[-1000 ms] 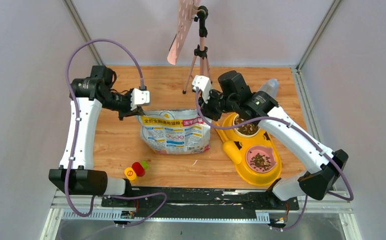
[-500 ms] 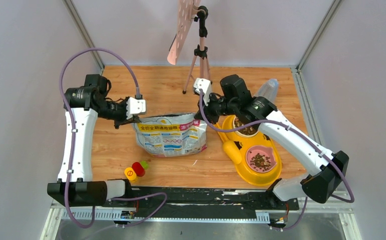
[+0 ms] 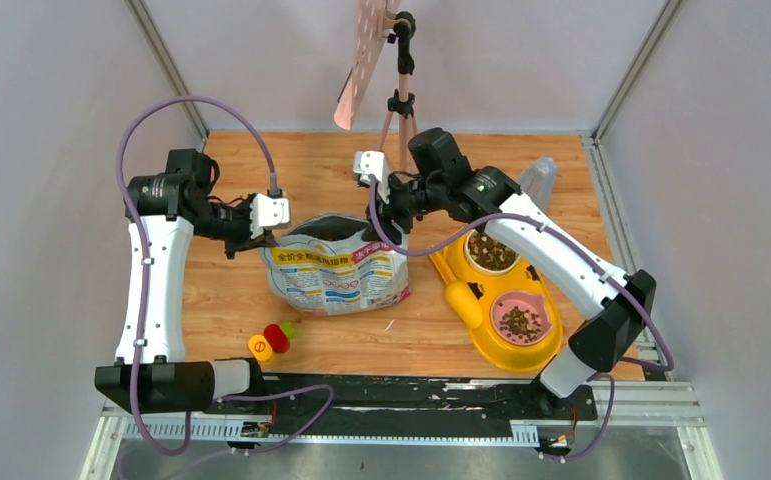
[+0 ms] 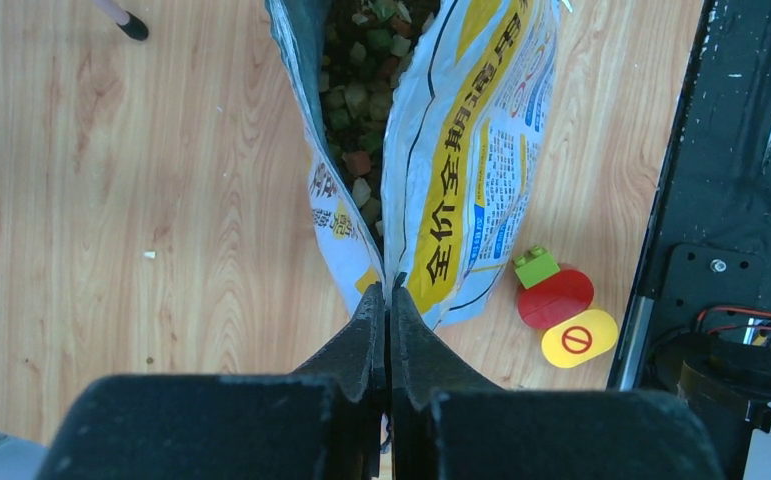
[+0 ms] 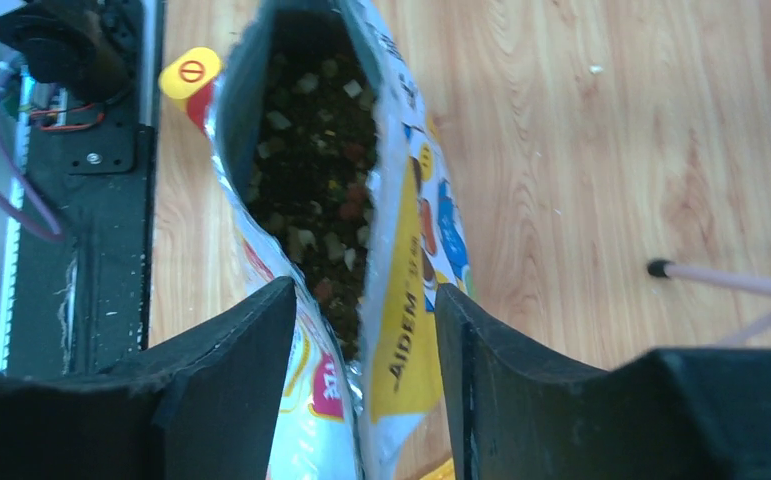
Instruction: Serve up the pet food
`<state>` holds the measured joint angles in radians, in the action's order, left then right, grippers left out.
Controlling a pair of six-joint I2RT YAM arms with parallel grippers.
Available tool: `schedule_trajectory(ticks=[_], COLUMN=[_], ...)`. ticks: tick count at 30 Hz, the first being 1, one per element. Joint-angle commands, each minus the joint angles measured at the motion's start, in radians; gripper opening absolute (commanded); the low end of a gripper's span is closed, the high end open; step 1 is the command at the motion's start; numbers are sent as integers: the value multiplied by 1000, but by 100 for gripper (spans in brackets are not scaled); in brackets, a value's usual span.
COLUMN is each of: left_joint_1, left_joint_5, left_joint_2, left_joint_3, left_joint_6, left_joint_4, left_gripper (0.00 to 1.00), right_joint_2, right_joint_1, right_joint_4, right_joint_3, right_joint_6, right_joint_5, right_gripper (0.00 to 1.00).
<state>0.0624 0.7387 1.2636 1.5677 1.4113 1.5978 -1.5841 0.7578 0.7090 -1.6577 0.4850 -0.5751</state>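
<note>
The printed bag (image 3: 336, 275) stands on the table with its mouth open upward. Pet food (image 4: 361, 100) fills its inside, a dark mix with paler bits (image 5: 316, 190). More pet food lies in the white bowl (image 3: 492, 252) and the pink bowl (image 3: 519, 321) of the yellow feeder (image 3: 466, 300). My left gripper (image 3: 264, 238) (image 4: 389, 290) is shut on the bag's left top corner. My right gripper (image 3: 393, 222) (image 5: 361, 290) is open, its fingers standing on either side of the bag's right top corner without pinching it.
A tripod (image 3: 398, 110) with a pink perforated board stands behind the bag. A clear bottle (image 3: 539, 175) sits at the feeder's far end. Red (image 4: 556, 298) and yellow (image 4: 578, 338) discs and a green brick (image 4: 536, 266) lie near the front edge.
My right gripper has opened and let go of the bag's right corner, shifting left and back. The left gripper pulled the bag slightly left; its mouth now gapes wider.
</note>
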Motion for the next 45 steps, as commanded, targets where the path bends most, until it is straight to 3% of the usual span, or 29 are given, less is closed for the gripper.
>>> schedule_trajectory(ticks=[1, 6, 12, 15, 22, 25, 28, 30, 32, 34, 41, 45], left_joint_1=[14, 13, 13, 13, 14, 14, 7, -33, -89, -140, -187, -191], left_joint_5=[39, 42, 40, 17, -24, 7, 111, 155, 163, 183, 206, 208], left_joint_2=[-51, -48, -49, -43, -59, -113, -146, -170, -177, -166, -133, -130], left_joint_3=[32, 25, 24, 34, 31, -13, -45, -79, -112, -142, -217, -245], left_joint_6=[-14, -44, -88, -120, -60, -21, -99, -267, -374, -412, -499, -505], left_joint_4=[32, 5, -29, -30, 5, -29, -96, -233, -394, -439, -530, -553], left_gripper=[0, 0, 0, 0, 0, 2, 51, 61, 63, 63, 53, 44], right_joint_2=[-46, -75, -113, -82, -10, 7, 4, -4, -7, -4, 65, 109], right_joint_1=[21, 45, 105, 120, 123, 119, 118, 118, 118, 118, 111, 108], right_joint_4=[96, 127, 89, 32, -46, -76, -118, -127, -129, -130, -174, -248], right_joint_3=[-111, -119, -128, -87, -40, -28, -29, -34, -34, -30, 66, 147], right_joint_6=[105, 149, 135, 132, 47, 18, -49, -70, -75, -82, -81, -83], right_joint_5=[-163, -184, -108, -14, 164, 209, 253, 238, 207, 188, 143, 114], right_gripper=[56, 61, 59, 47, 1, 0, 0, 0, 0, 0, 0, 7])
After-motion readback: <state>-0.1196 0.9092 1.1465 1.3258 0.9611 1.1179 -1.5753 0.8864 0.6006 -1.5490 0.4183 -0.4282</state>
